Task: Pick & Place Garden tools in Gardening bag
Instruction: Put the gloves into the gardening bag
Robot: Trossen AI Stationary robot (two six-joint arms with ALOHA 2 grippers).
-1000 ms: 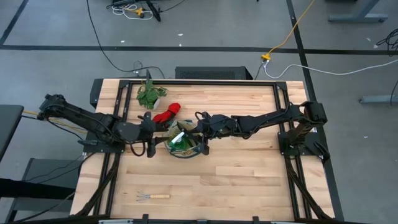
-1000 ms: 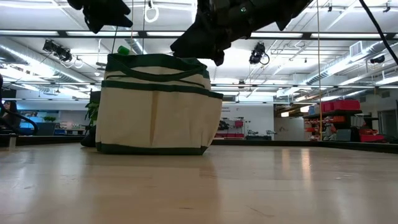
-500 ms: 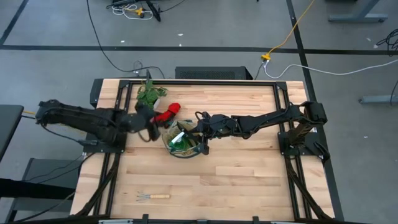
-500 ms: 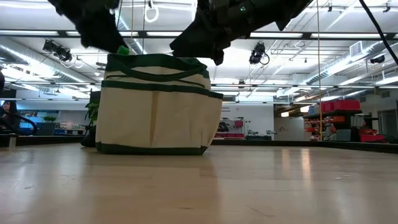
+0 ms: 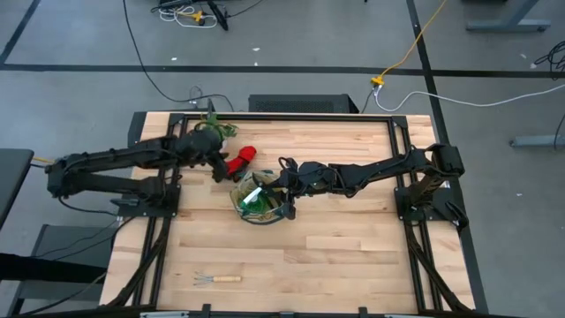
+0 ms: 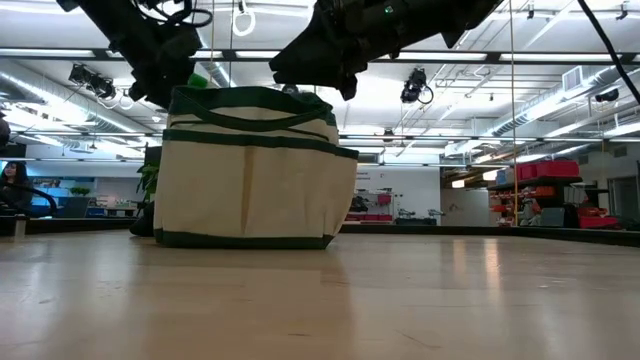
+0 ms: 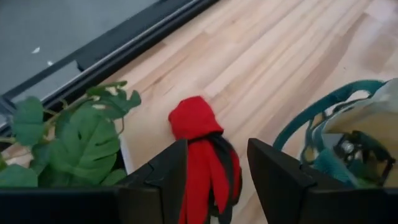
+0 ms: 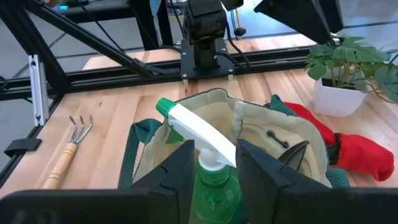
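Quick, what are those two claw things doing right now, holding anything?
Left gripper: fingers open, empty, hovering over the red gloves.
Right gripper: fingers either side of the spray bottle over the gardening bag; grip cannot be told.

Left gripper (image 5: 217, 164) over gloves (image 5: 237, 161) by plant (image 5: 212, 132); right gripper (image 5: 284, 181) at bag (image 5: 261, 201); fork (image 5: 217, 279) near front edge.

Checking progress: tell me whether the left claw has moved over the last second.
Yes. The left claw swung from beside the gardening bag toward the plant, over the red gloves.
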